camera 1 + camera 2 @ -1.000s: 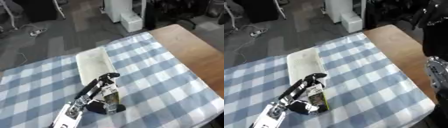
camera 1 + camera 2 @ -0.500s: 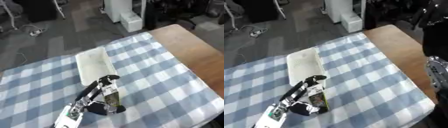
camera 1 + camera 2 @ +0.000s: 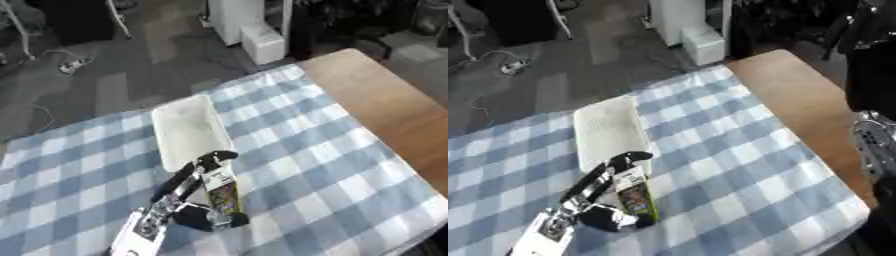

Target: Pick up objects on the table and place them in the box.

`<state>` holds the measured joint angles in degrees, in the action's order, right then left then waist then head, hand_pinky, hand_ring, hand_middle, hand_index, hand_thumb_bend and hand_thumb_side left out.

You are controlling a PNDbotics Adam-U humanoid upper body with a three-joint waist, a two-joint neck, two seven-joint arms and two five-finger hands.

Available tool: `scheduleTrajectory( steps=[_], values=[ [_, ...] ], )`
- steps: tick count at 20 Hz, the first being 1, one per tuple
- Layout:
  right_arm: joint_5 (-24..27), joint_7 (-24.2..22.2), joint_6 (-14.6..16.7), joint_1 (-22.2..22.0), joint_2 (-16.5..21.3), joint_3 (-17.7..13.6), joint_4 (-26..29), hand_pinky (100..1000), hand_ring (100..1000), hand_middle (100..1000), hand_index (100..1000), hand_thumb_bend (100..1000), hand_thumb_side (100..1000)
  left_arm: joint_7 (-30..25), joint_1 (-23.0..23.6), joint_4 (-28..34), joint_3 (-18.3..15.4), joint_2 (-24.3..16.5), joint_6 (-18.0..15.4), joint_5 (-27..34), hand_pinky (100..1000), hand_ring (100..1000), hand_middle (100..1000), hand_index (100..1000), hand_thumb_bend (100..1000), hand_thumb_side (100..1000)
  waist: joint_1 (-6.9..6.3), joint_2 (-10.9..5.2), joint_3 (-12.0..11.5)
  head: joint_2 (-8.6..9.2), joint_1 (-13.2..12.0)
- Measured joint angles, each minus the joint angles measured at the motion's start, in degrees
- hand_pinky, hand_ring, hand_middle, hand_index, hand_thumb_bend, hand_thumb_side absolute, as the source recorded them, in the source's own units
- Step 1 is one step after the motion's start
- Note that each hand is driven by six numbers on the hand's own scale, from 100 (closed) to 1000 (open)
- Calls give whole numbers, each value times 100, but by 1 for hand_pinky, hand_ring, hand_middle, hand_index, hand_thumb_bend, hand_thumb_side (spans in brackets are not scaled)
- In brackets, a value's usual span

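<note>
A narrow box-like package (image 3: 221,194) with a white top and green-and-dark print lies on the checked tablecloth, just in front of the white rectangular box (image 3: 186,131). My left hand (image 3: 194,200) comes in from the lower left and is curled round the package, one finger hooked over its far end and the thumb side at its near end. The white box looks empty inside. My right arm (image 3: 877,150) shows only as a black and silver limb at the right edge of the right eye view; its hand is out of sight.
The blue-and-white checked cloth (image 3: 332,165) covers most of the table, with bare brown wood (image 3: 385,100) along the right side. Beyond the table's far edge lie the floor, white cabinets (image 3: 254,30) and cables.
My left hand has stayed almost still with the package; the fingers stay wrapped on it. The box has not moved.
</note>
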<state>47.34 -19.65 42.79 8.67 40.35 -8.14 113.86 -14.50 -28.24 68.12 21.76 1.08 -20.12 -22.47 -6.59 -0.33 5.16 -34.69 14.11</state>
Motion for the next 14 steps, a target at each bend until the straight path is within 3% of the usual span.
scheduleTrajectory(
  steps=[4,6,9,10,12,14],
  values=[
    [1,-1,-1,1,0,0,0,463,430,453,600,100,1000,0,0,-18,-8,12,-34,-5,416,588,812,879,670,563,0,0,0,0,0],
    [2,-1,-1,1,0,0,0,463,430,453,600,100,1000,55,0,-46,-37,46,-43,-6,232,484,748,812,659,575,0,0,0,0,0],
    [2,-4,-4,1,0,0,0,463,430,453,599,100,1000,281,1,-77,-61,49,-46,-22,100,414,664,711,663,566,0,0,0,0,0],
    [2,-10,-8,2,1,-2,0,463,430,453,599,100,1000,373,25,-112,-65,49,-55,-59,100,410,658,704,656,566,0,2,3,1,0],
    [2,-18,-13,4,1,-3,0,463,430,453,599,100,1000,600,60,-167,-71,48,-97,-151,100,311,557,605,447,607,-1,6,1,1,0],
    [2,-23,-17,4,1,-3,0,463,430,453,599,100,1000,869,68,-211,-77,49,-170,-261,100,222,498,554,407,640,-2,6,2,1,0]
  ],
)
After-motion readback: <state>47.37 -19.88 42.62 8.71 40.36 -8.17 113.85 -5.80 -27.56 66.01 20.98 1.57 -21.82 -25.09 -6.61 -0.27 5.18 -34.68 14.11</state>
